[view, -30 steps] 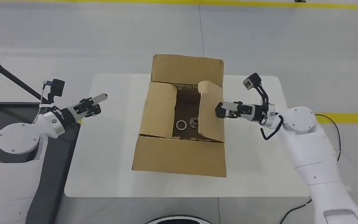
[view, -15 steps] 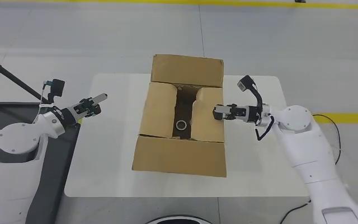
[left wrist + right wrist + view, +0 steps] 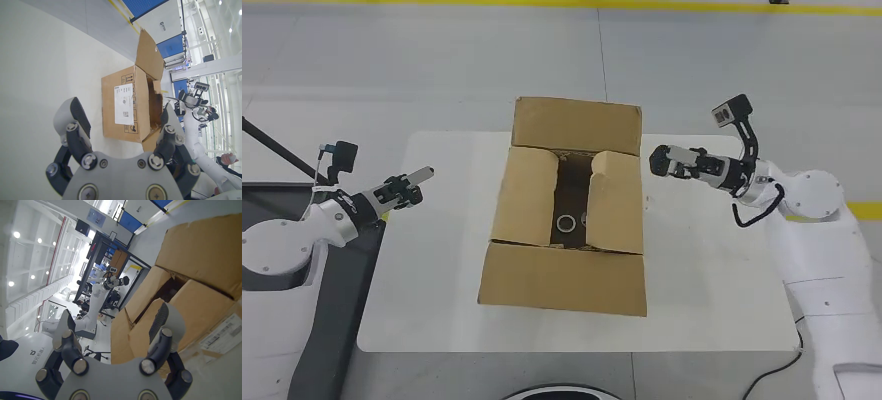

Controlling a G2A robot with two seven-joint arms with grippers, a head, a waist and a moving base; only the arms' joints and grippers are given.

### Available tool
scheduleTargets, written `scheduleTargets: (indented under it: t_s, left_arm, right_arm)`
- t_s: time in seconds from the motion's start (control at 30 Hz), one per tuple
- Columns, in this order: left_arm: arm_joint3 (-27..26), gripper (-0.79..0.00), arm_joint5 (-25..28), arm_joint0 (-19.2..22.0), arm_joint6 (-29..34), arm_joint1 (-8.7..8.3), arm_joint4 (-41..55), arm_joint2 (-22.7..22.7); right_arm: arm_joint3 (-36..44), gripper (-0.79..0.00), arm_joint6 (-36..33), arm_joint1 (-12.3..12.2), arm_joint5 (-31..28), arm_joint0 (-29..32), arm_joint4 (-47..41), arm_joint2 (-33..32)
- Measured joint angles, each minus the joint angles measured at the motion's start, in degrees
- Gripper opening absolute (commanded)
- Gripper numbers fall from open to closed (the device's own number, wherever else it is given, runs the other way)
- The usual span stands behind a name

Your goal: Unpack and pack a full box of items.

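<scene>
Since a second ago the right gripper (image 3: 660, 160) has drawn back from the flap it was pressing. It now sits just off the box's far corner on its own side, fingers spread and holding nothing, likely because that fold is done. That side flap (image 3: 615, 205) has gone from standing half up to lying nearly flat over the opening of the brown cardboard box (image 3: 108, 113), which stands in the middle of the white surface (image 3: 442, 290). The opposite side flap (image 3: 527, 195) also lies inward, while the far flap (image 3: 577, 123) and near flap (image 3: 564, 280) are splayed outward, so the box is only partly closed. Through the dark gap between the two side flaps a round ring-shaped item (image 3: 564, 222) shows at the bottom, so some contents are inside. The left gripper (image 3: 407, 188) has not shifted: it waits well apart from the box near the surface's edge, fingers spread and empty, clear of the other arm's work.
</scene>
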State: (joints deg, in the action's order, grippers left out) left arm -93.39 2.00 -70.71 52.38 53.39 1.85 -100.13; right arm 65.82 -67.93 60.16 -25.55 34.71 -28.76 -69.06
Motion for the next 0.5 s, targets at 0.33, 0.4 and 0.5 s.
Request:
scheduleTargets:
  t_s: [0.33, 0.4, 0.5]
  left_arm:
    - [0.0, 0.0, 0.0, 0.0, 0.0, 0.0, 0.0, 0.0]
    - [0.0, 0.0, 0.0, 0.0, 0.0, 0.0, 0.0, 0.0]
    - [0.0, 0.0, 0.0, 0.0, 0.0, 0.0, 0.0, 0.0]
  right_arm:
    - [-1.28, 0.0, -0.34, -0.03, -0.67, -1.17, -1.09, -0.66]
    - [-1.28, 0.0, -0.34, -0.03, -0.67, -1.17, -1.09, -0.66]
    - [-1.28, 0.0, -0.34, -0.03, -0.67, -1.17, -1.09, -0.66]
